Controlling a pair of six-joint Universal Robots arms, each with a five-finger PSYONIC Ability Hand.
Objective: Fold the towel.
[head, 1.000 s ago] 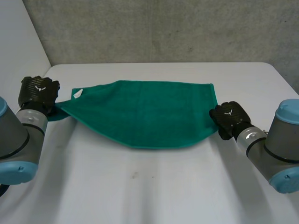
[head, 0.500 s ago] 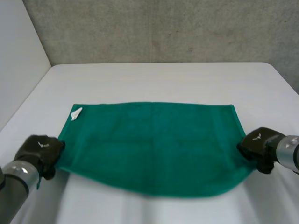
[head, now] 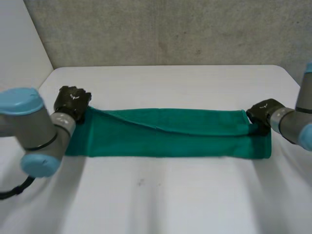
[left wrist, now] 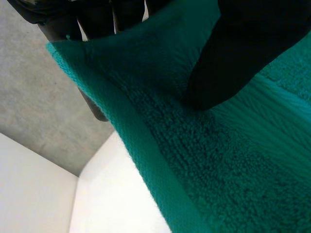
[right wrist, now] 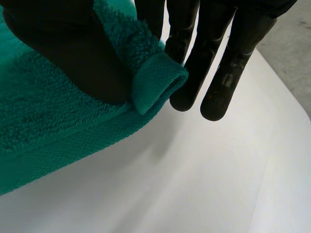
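- Soft green towel [head: 170,139] lies folded once on the white table [head: 161,200].
- Left robot hand [head: 71,101] and right robot hand [head: 262,111] pinch its corners.
- More folds likely left.

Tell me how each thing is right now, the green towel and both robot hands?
towel: lying on the table, doubled over into a long strip, upper layer's edge not lined up with the lower one.
left hand: shut, pinching the towel's corner at that end.
right hand: shut, pinching the towel's corner at the other end.
table: white, with the towel on it.
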